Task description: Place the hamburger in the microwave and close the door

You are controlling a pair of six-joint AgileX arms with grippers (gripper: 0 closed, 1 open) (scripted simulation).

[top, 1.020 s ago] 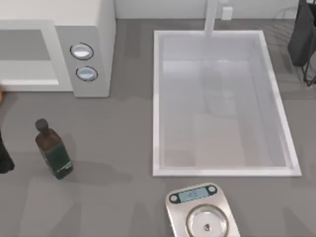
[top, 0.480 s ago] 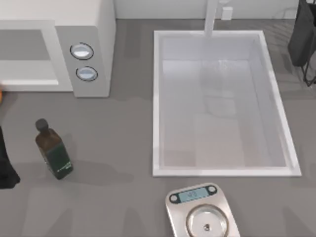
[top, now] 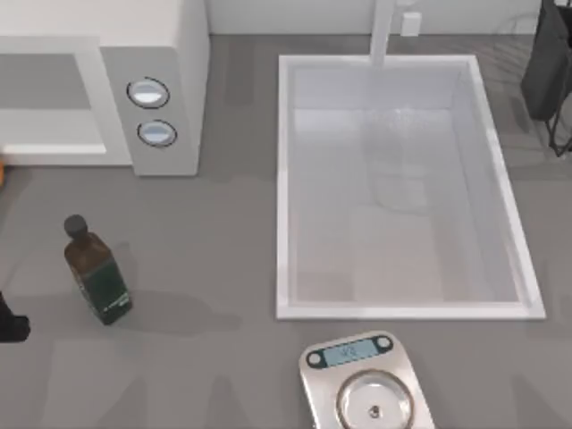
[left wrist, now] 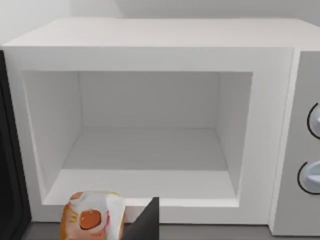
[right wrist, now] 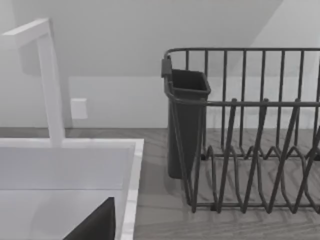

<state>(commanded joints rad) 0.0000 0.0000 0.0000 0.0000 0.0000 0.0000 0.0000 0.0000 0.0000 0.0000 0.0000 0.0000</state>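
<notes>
The hamburger (left wrist: 93,222) stands on the counter just before the microwave (left wrist: 150,120); the open cavity lies straight ahead.

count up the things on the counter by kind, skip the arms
microwave: 1
sink: 1
faucet: 1
bottle: 1
kitchen scale: 1
dish rack: 1
hamburger: 1
total: 7
</notes>
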